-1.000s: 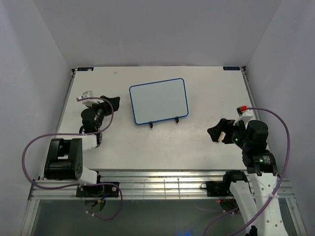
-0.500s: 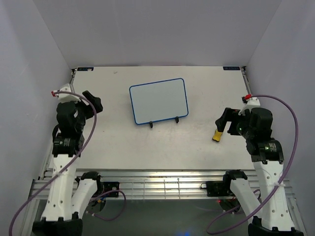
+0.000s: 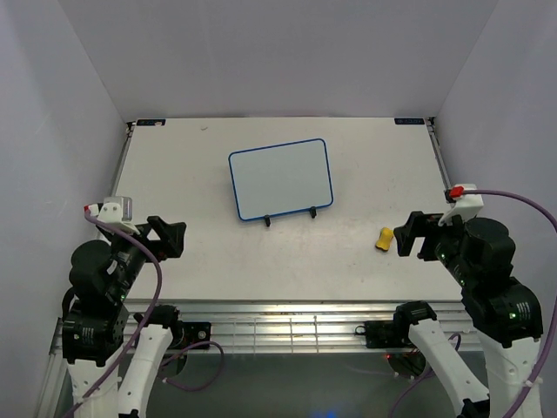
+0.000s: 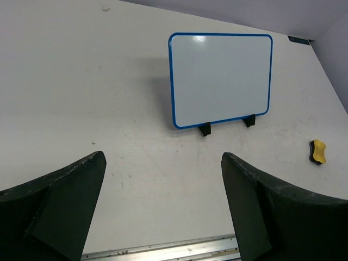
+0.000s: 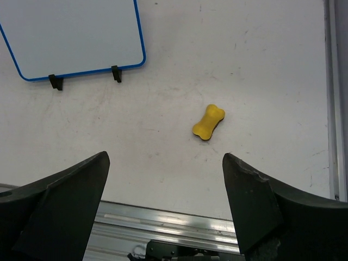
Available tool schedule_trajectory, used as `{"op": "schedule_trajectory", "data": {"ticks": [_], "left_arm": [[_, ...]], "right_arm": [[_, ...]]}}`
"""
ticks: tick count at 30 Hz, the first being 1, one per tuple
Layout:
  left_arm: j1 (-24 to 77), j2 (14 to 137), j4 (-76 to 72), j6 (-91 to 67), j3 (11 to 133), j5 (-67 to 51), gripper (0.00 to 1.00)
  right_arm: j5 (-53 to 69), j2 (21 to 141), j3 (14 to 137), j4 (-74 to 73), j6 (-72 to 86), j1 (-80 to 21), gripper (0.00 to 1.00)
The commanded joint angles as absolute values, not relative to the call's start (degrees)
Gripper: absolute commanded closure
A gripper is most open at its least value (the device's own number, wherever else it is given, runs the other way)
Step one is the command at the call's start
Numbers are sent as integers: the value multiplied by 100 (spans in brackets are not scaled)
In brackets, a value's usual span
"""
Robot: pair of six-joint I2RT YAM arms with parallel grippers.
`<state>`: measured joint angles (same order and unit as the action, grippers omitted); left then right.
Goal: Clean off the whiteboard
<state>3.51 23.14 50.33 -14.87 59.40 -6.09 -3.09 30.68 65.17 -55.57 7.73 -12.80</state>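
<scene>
**Q:** Start at the near edge of the desk. What is the condition of the arms?

**A:** Both arms are raised above the near edge, one over each near corner. The left gripper (image 4: 162,163) sits over the near left corner. Its two black fingers (image 4: 65,201) are spread wide, with only bare white desk (image 4: 81,81) between them. The right gripper (image 5: 166,160) sits over the near right corner. Its fingers (image 5: 255,206) are equally wide apart and also hold nothing.

**Q:** What is the nearest loose item?

**A:** It is a small yellow bone-shaped eraser block (image 5: 208,122) with a dark underside. It lies flat on the desk in the near right part, not far from the right edge. The top view places it just beside the right gripper, but the wrist view shows desk surface all round it, so they are not touching. It lies at an angle to the desk edges.

**Q:** And the item under task?

**A:** The small rectangular whiteboard with a thin blue rounded frame (image 3: 281,178) is in the far half of the desk, about midway between the left and right edges. It rests on two small black feet (image 4: 205,129) at its near side. Its lower edge is slightly askew to the near edge of the desk, with the left foot a little nearer. The face shows plain white, with a faint glare near its far edge. It is well apart from the eraser and from both grippers.
</scene>
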Motion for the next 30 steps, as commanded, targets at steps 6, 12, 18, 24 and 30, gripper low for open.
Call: {"op": "schedule_trajectory", "data": {"ticks": [6,12,18,24,30], "left_arm": [[685,2347,5897,-1038,6801,164,2],[826,2215,5871,-984,6733,255,2],[826,2197,5757,-1142,6636,237,2],[826,2197,5713,-1222,6706,308,2],[826,2145,5625,-1230,6548,351,2]], "right_arm": [[-1002,2769,7355,-6512,791,-1573,10],[-1256,2707,7550,-6653,852,-1608,10],[-1468,2549,7523,-6618,879,-1617,10],[-1494,2487,7480,-6592,888,-1626,10],[-1468,2452,7374,-6539,914,-1626,10]]}}
